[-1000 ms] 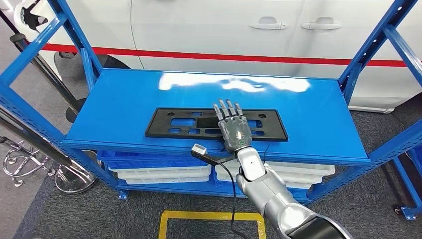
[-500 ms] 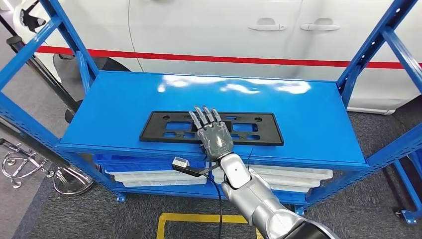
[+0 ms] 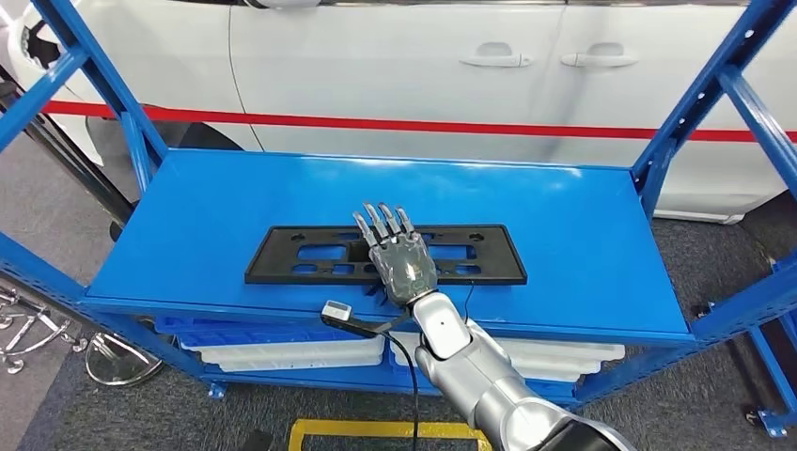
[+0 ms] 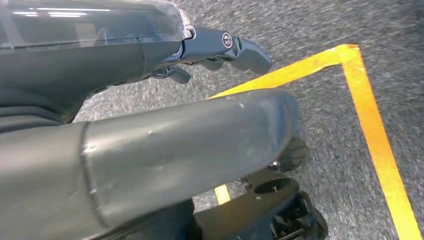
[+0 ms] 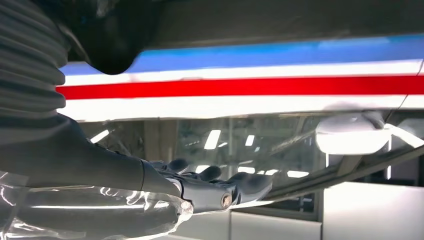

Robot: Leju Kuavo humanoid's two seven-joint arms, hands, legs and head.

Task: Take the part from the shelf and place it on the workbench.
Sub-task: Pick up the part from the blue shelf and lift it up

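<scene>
The part [image 3: 301, 254] is a flat black rectangular plate with cut-outs, lying lengthwise near the front of the blue shelf top [image 3: 226, 197]. My right hand [image 3: 398, 258] lies palm down over the plate's middle, fingers stretched out and spread, gripping nothing. From the right wrist view the right hand [image 5: 200, 192] shows the same straight fingers. My left hand [image 4: 165, 145] hangs low over grey carpet, holding nothing, with its fingers [image 4: 235, 47] apart from the thumb.
A white car [image 3: 404, 66] with a red stripe stands close behind the shelf. Blue uprights [image 3: 700, 103] frame both ends. White and blue bins [image 3: 291, 348] sit on the lower level. Yellow floor tape [image 3: 376, 432] marks the carpet, and a chrome stand [image 3: 103, 362] is at the left.
The whole view has shifted, so the camera moved. My right hand has slid a little to the left along the plate and stays flat above it.
</scene>
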